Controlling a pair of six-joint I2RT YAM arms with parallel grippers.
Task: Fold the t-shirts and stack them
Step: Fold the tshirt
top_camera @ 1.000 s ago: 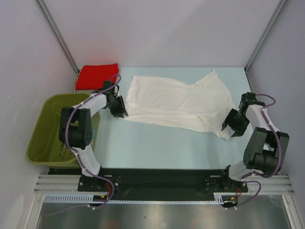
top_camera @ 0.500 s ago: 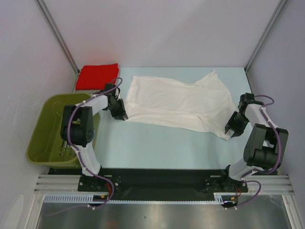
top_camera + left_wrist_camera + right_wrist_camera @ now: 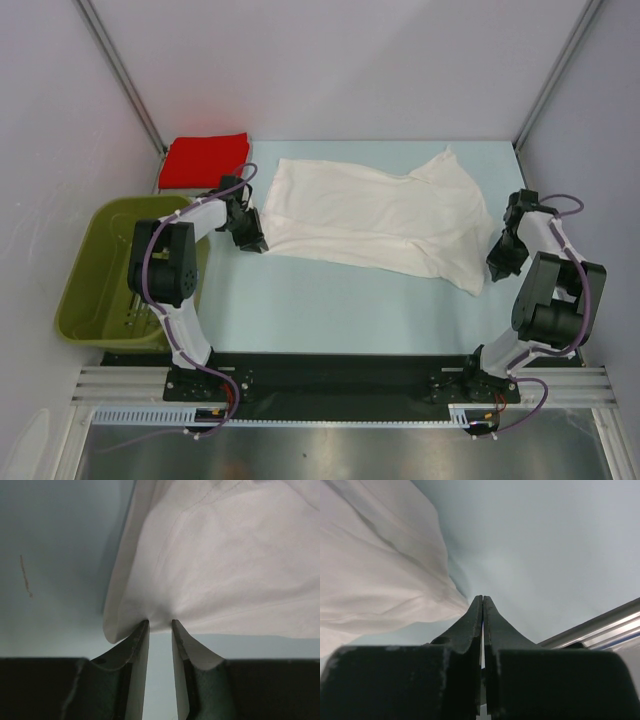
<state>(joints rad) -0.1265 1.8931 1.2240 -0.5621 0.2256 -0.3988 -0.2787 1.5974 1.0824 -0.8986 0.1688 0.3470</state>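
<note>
The white t-shirt (image 3: 370,215) lay spread across the middle of the desk (image 3: 330,300), its long side running left to right, not yet folded. The red t-shirt (image 3: 205,160) sat as a folded square at the far left corner, well apart from it and just beyond the olive basket (image 3: 80,285).

The left claw (image 3: 252,238) was down at the white shirt's near left corner. Seen close, its jaws stood a narrow way apart with the hem gathered right at the tips and creases running into the gap. I took that for a pinch on the cloth, though only the very edge was in it. The right claw (image 3: 503,262) was just off the shirt's near right corner, jaws pressed flat together. The cloth's corner lay on the desk, a little clear of the fingers. I could see none of it between them, so to my eye it held nothing.

The step in hand looked like taking both near corners to carry that edge over for the first fold. To do it well, I'd say the right claw needed to open, slide over the hem and bite a proper bit of cloth before any lift. The left would be safer with a deeper hold too. Then both should rise together and level, keeping the edge taut, so the fold lands square and not skewed.
</note>
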